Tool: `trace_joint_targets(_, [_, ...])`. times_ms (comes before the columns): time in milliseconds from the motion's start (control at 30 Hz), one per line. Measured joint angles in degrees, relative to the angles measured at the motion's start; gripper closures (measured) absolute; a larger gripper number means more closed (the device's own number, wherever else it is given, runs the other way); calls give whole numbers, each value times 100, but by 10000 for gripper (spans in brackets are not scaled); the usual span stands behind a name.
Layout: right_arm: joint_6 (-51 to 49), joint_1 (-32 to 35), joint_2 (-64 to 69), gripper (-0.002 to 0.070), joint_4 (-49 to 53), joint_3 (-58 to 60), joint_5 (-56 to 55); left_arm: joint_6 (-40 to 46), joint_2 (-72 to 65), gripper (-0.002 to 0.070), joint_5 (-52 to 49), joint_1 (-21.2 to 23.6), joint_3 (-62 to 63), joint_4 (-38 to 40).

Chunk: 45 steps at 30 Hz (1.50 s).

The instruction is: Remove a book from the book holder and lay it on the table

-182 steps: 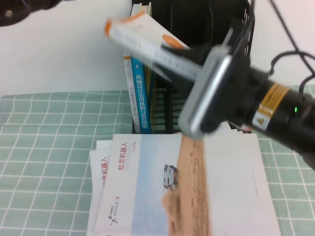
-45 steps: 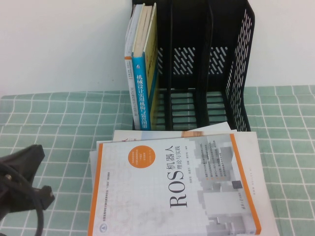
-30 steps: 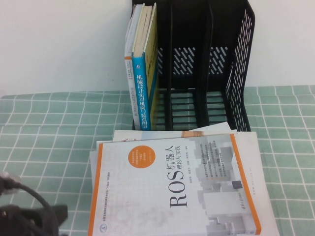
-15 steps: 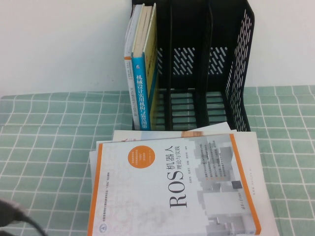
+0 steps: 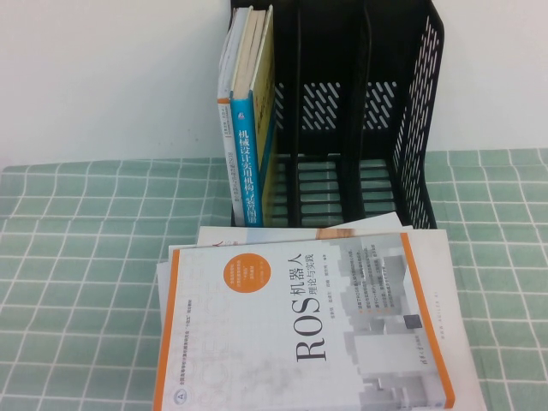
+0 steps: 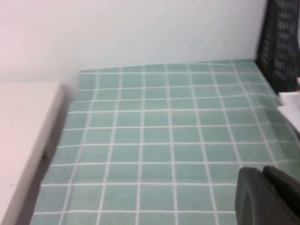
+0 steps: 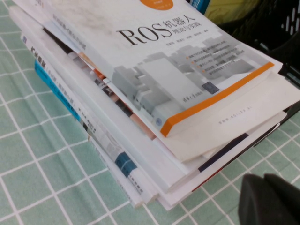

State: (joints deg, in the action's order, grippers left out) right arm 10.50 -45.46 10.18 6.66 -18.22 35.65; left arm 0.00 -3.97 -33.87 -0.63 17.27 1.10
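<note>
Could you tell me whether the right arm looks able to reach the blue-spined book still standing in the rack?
Probably yes. The blue-spined book stands upright at the open front of the book holder, a stack of books before it. The shut right gripper sits beside the stack under the book. The left gripper is still moving over bare cloth.

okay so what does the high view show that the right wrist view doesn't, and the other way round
Only the high view: the whole book holder with upright books, including a blue-spined book, in its leftmost compartment; no arm shows. Only the right wrist view: the side of the stack of books under the book, and the shut right gripper beside it. Both: the book lying cover up on that stack, on the table. The left gripper appears in neither.
</note>
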Motion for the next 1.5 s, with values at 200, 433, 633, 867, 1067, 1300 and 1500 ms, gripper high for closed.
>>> trace_joint_targets(200, [0, 0, 0, 678, 0, 0, 0, 121, 463, 678, 332, 401, -706, 371])
trace_joint_targets(433, [0, 0, 0, 678, 0, 0, 0, 265, 476, 678, 948, 391, -1747, 523])
trace_joint_targets(633, [0, 0, 0, 678, 0, 0, 0, 407, 476, 678, 1260, 391, -1816, 557])
trace_joint_targets(867, [0, 0, 0, 678, 0, 0, 0, 481, 476, 678, 1325, 391, -1828, 605])
trace_joint_targets(1067, [0, 0, 0, 678, 0, 0, 0, 503, 476, 678, 1334, 391, -1828, 612])
trace_joint_targets(1300, [0, 0, 0, 678, 0, 0, 0, 527, 476, 678, 1334, 391, -1829, 617])
trace_joint_targets(1500, [0, 0, 0, 678, 0, 0, 0, 527, 476, 678, 1334, 391, -1829, 617])
